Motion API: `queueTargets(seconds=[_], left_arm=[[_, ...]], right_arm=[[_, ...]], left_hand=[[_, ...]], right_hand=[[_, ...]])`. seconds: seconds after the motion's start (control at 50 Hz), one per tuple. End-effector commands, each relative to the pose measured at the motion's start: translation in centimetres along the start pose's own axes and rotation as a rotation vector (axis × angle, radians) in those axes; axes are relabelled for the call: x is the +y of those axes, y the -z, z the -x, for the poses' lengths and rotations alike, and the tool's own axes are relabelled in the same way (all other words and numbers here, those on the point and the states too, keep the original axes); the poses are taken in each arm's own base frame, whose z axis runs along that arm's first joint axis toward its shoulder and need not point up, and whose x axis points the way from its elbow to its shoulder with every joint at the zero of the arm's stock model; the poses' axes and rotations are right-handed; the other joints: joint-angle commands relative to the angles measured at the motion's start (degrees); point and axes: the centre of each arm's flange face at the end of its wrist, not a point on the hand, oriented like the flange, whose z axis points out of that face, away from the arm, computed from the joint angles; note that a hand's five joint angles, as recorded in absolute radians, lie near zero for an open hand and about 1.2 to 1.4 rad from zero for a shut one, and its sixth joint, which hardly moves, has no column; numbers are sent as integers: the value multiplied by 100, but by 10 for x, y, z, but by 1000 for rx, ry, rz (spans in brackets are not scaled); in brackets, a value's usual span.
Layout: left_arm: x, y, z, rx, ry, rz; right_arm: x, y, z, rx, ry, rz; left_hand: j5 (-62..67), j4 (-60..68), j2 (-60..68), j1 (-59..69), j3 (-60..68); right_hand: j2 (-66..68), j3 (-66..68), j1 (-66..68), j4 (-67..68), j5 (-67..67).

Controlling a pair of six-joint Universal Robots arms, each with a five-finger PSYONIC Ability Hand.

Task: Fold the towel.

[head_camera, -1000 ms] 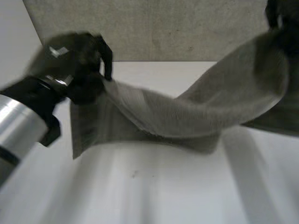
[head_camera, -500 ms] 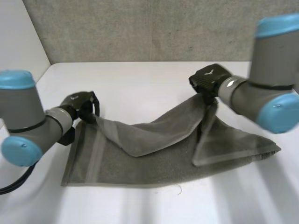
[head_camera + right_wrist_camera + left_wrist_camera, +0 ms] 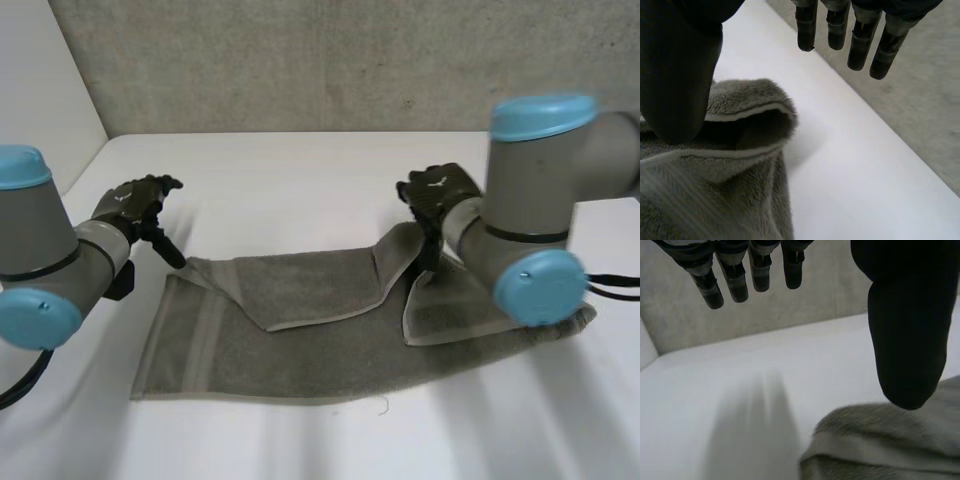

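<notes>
You've got the towel [image 3: 300, 340] lying on the white table [image 3: 300, 170], its far edge flopped over in a loose fold. Left hand [image 3: 135, 200] is at the far left corner, fingers [image 3: 735, 275] straight, apart from the thumb, gripping nothing. Right hand [image 3: 435, 195] is at the raised fold on the right, fingers [image 3: 860, 40] likewise spread, empty.

Lab-like test bench: white table [image 3: 320, 165] against bare concrete wall [image 3: 300, 60].
</notes>
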Motion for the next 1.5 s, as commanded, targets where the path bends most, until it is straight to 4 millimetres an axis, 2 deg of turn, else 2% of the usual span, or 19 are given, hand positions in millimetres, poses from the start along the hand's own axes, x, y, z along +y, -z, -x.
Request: queueTargets(seconds=[0.02, 0.12, 0.24, 0.34, 0.46, 0.86, 0.9, 0.98, 1.08, 1.12, 1.14, 1.18, 1.24, 1.26, 1.28, 1.3, 1.34, 1.42, 1.5], left_arm=[[-5, 44, -46, 124, -39, -53], [22, 74, -80, 231, -132, -1], [48, 83, -97, 287, -251, 50], [70, 74, -100, 299, -324, 102], [77, 59, -103, 299, -330, 82], [87, 18, -112, 298, -325, 41], [90, 16, -112, 300, -327, 45], [85, 14, -113, 298, -327, 25], [56, -3, -114, 263, -315, -91], [25, -23, -113, 208, -293, -220], [25, -23, -113, 208, -293, -220], [3, -48, -103, 151, -273, -317], [-2, -57, -99, 141, -271, -347], [-3, -63, -98, 138, -268, -362], [-2, -69, -98, 135, -267, -367], [-2, -69, -98, 135, -267, -367], [3, -71, -96, 124, -270, -351], [17, -69, -86, 110, -271, -290], [16, -51, -58, 59, -268, -211]], right_arm=[[1, 41, -29, 80, -136, -58], [5, 67, -28, 74, -159, -92], [31, 87, -6, -35, -156, -40], [53, 95, 6, -79, -152, 6], [71, 96, 16, -89, -150, 11], [86, 90, 22, -101, -75, 46], [86, 90, 22, -101, -75, 47], [86, 90, 22, -101, -75, 47], [86, 89, 22, -101, -75, 46], [86, 89, 22, -101, -75, 46], [86, 89, 22, -101, -75, 46], [87, 90, 23, -101, -74, 51], [87, 91, 24, -103, -73, 52], [87, 91, 24, -103, -73, 52], [88, 91, 24, -103, -72, 53], [88, 91, 24, -103, -72, 53], [88, 91, 24, -101, -73, 54], [88, 91, 23, -101, -74, 56], [89, 92, 24, -107, -75, 57]], left_hand=[[27, 182, 178, 141, 177], [380, 535, 531, 494, 530], [717, 872, 867, 830, 867], [1070, 1225, 1220, 1183, 1220], [1305, 1460, 1456, 1419, 1455], [2921, 3075, 3071, 3034, 3071], [4376, 4530, 4526, 4489, 4525], [5545, 5699, 5695, 5658, 5695], [6537, 6692, 6688, 6650, 6687], [6804, 6958, 6954, 6917, 6954], [6804, 6959, 6954, 6917, 6954], [6804, 6959, 6954, 6917, 6954], [6804, 6959, 6954, 6917, 6954], [6357, 6511, 6507, 6470, 6507], [4720, 4875, 4871, 4833, 4870], [4704, 4858, 4854, 4817, 4854], [-152, 3, -1, -38, -2], [-174, -20, -24, -61, -25], [-174, -20, -24, -61, -25]], right_hand=[[-422, -416, -369, -491, -355], [-422, -416, -369, -491, -355], [-422, -416, -369, -491, -355], [-422, -416, -369, -491, -355], [-130, -124, -78, -200, -63], [7, 13, 60, -63, 74], [7, 13, 60, -63, 74], [7, 13, 60, -63, 74], [7, 13, 60, -63, 74], [7, 13, 60, -63, 74], [7, 13, 60, -63, 74], [7, 13, 60, -63, 74], [7, 13, 60, -63, 74], [7, 13, 60, -63, 74], [7, 13, 60, -63, 74], [7, 13, 60, -63, 74], [7, 13, 60, -63, 74], [7, 13, 60, -63, 74], [7, 13, 60, -63, 74]])
